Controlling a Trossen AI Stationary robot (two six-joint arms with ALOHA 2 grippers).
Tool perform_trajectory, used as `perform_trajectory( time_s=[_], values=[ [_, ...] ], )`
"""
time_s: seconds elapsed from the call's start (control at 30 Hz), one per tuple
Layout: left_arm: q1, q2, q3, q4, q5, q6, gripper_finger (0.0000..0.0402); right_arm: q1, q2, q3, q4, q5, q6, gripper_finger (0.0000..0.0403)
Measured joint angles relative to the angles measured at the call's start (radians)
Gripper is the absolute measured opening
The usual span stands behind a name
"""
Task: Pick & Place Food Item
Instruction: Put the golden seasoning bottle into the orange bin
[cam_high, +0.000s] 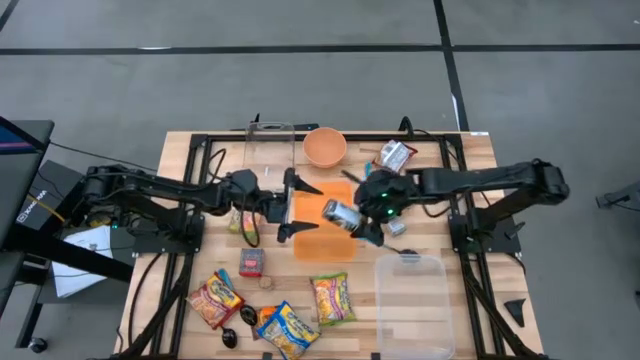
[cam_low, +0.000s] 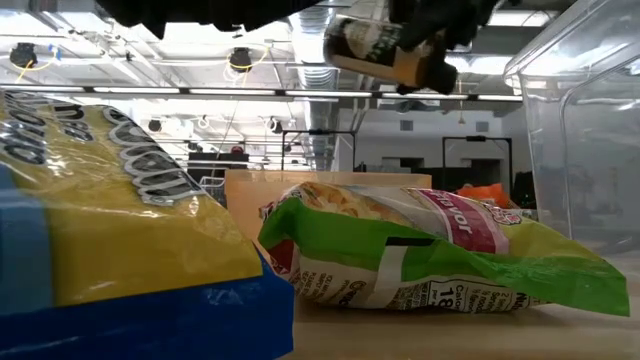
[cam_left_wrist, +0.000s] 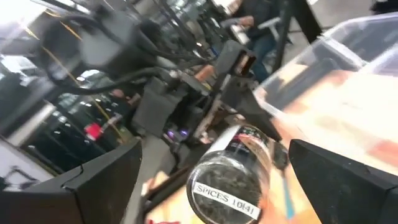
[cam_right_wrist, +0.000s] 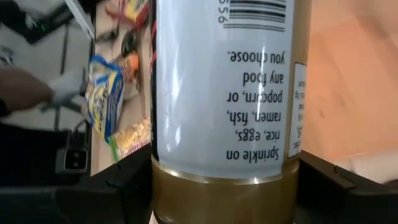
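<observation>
My right hand (cam_high: 362, 218) is clamped on a white-labelled glass spice jar with a gold band (cam_high: 341, 213), held above the desk's (cam_high: 470, 160) middle; my left hand (cam_high: 296, 208) faces it, fingers apart.

Both arms are matte black, built of slim tubular links joined by chunkier rounded housings, with black cables looping off them toward the black frames bolted to the tabletop. The left gripper (cam_high: 292, 210) ends in two flat, wedge-shaped black fingers (cam_left_wrist: 93, 186) with hard angular edges. The right gripper (cam_high: 362, 217) carries a small green light on its wrist block, and its fingers (cam_right_wrist: 127, 180) are the same plain black plastic.
</observation>
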Motion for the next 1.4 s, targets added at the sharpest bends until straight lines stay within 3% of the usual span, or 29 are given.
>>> perform_trajectory(
  time_s=[0.3, 1.13, 1.27, 1.4],
  values=[
    [-0.069, -0.002, 0.031, -0.078, 0.044, -0.028, 0.04, 0.049, 0.089, 0.173, -0.093, 0.003, -0.055, 0.027],
    [-0.045, -0.002, 0.031, -0.064, 0.038, -0.032, 0.0398, 0.051, 0.088, 0.179, 0.016, -0.004, -0.055, 0.027],
    [-0.045, -0.002, 0.031, -0.052, 0.037, -0.032, 0.0376, 0.047, 0.088, 0.179, 0.015, -0.004, -0.056, 0.027],
    [-0.045, -0.002, 0.031, -0.032, 0.037, -0.032, 0.0328, 0.047, 0.088, 0.179, 0.014, -0.003, -0.058, 0.027]
  ],
)
